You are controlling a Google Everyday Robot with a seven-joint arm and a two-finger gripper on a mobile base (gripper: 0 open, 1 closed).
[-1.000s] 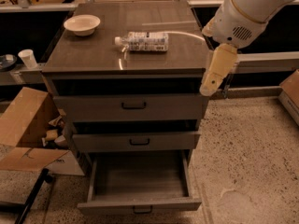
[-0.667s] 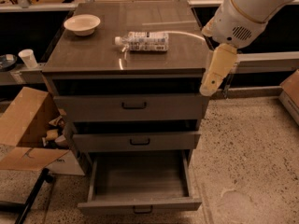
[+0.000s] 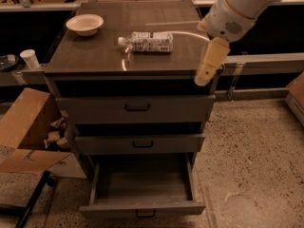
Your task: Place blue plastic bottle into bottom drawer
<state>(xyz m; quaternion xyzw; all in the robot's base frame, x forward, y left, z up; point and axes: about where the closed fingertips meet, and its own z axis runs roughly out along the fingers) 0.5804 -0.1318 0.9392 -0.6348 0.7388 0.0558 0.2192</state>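
The blue plastic bottle (image 3: pixel 148 42) is clear with a white cap and a pale printed label. It lies on its side in the middle of the cabinet top (image 3: pixel 95 56), cap pointing left. The bottom drawer (image 3: pixel 142 208) is pulled out and open, and its tray holds nothing. My gripper (image 3: pixel 203 78) hangs at the cabinet top's front right corner, pointing down and left. It is to the right of the bottle and apart from it. It holds nothing that I can see.
A white bowl (image 3: pixel 84 24) sits at the cabinet top's back left. The two upper drawers (image 3: pixel 137 107) are shut. An open cardboard box (image 3: pixel 26 132) stands on the floor at the left. A white cup (image 3: pixel 30 59) sits on a ledge at the far left.
My gripper has moved slightly left and forward, toward the cabinet's front right corner. The bottle, the bowl and the drawers have not moved.
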